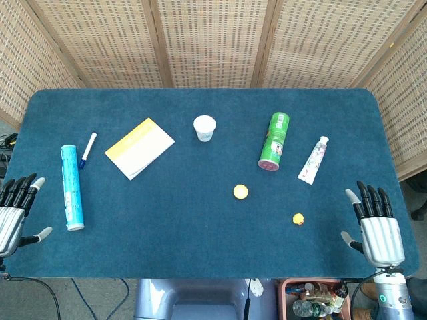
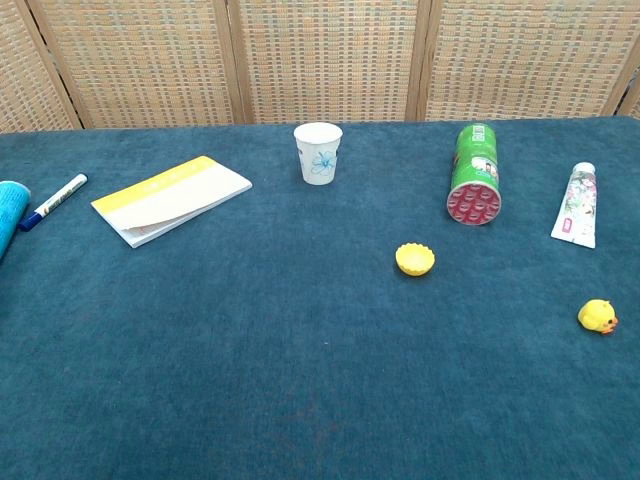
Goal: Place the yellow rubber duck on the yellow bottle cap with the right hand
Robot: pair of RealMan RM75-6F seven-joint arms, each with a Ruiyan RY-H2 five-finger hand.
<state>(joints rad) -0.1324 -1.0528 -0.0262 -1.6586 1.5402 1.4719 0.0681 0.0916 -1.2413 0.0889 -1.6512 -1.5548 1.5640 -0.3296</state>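
Note:
A small yellow rubber duck (image 1: 298,219) (image 2: 597,317) sits on the blue table cloth at the front right. The yellow bottle cap (image 1: 241,192) (image 2: 415,259) lies open side up to the left of it and a little farther back. My right hand (image 1: 377,227) rests at the table's front right edge, fingers apart and holding nothing, well to the right of the duck. At the front left edge my left hand (image 1: 15,212) is likewise spread and holds nothing. Neither hand shows in the chest view.
A green can (image 1: 273,141) (image 2: 474,187) and a white tube (image 1: 313,159) (image 2: 576,205) lie behind the duck. To the left of them are a paper cup (image 1: 205,128) (image 2: 318,153), a notepad (image 1: 139,148) (image 2: 171,199), a marker (image 1: 88,149) (image 2: 53,201) and a blue tube (image 1: 71,187).

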